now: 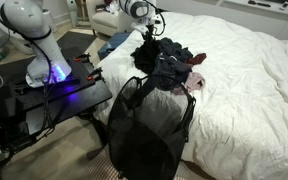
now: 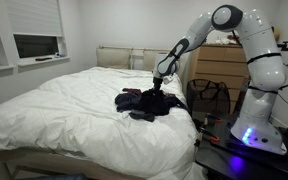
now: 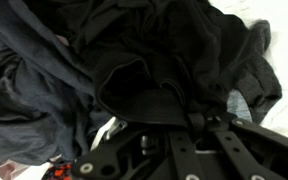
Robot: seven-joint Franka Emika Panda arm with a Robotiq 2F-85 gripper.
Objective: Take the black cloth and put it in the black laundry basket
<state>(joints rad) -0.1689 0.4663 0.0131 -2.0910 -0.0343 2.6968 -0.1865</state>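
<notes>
A pile of dark clothes (image 1: 176, 66) lies on the white bed near its edge and shows in both exterior views (image 2: 142, 103). My gripper (image 1: 148, 36) is at the top of the pile (image 2: 160, 82). In the wrist view its fingers (image 3: 196, 118) are closed together on a fold of the black cloth (image 3: 144, 90). The cloth hangs bunched below the gripper (image 1: 144, 52), still touching the pile. The black mesh laundry basket (image 1: 144, 125) stands open on the floor beside the bed, next to the pile (image 2: 210, 97).
The white bed (image 2: 64, 112) fills most of the scene. My base (image 1: 46, 62) stands on a dark stand with blue lights (image 2: 252, 135). A wooden dresser (image 2: 220, 62) is behind the basket. A blue object (image 1: 114, 44) lies beside the bed.
</notes>
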